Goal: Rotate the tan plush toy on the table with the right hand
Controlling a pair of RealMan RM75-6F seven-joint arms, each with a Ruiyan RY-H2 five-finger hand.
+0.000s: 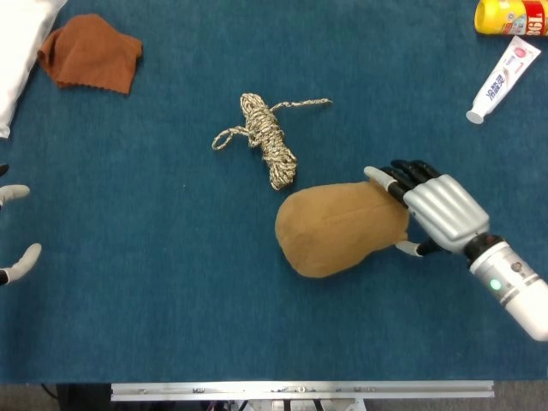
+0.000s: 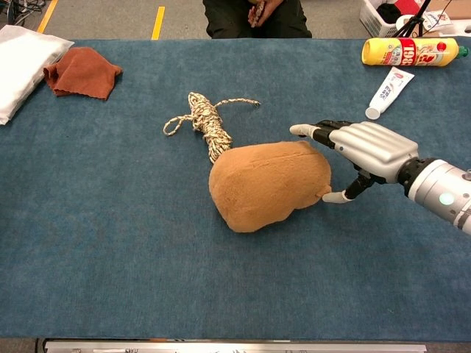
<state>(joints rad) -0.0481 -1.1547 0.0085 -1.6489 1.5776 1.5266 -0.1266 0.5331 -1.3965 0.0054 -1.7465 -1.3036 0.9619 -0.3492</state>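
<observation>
The tan plush toy (image 1: 341, 228) (image 2: 268, 184) lies on the blue table near its middle, its wide end toward the left. My right hand (image 1: 432, 210) (image 2: 360, 152) is just off the toy's right end, fingers spread and holding nothing. Its thumb tip nearly touches the plush in the chest view. Only the fingertips (image 1: 19, 262) of my left hand (image 1: 15, 231) show, at the far left edge of the head view, apart and empty.
A coiled rope (image 1: 265, 137) (image 2: 207, 121) lies just behind the toy. A brown cloth (image 1: 88, 53) and a white cloth (image 2: 22, 62) are at the back left. A toothpaste tube (image 1: 503, 79) and a yellow bottle (image 2: 409, 51) lie at the back right.
</observation>
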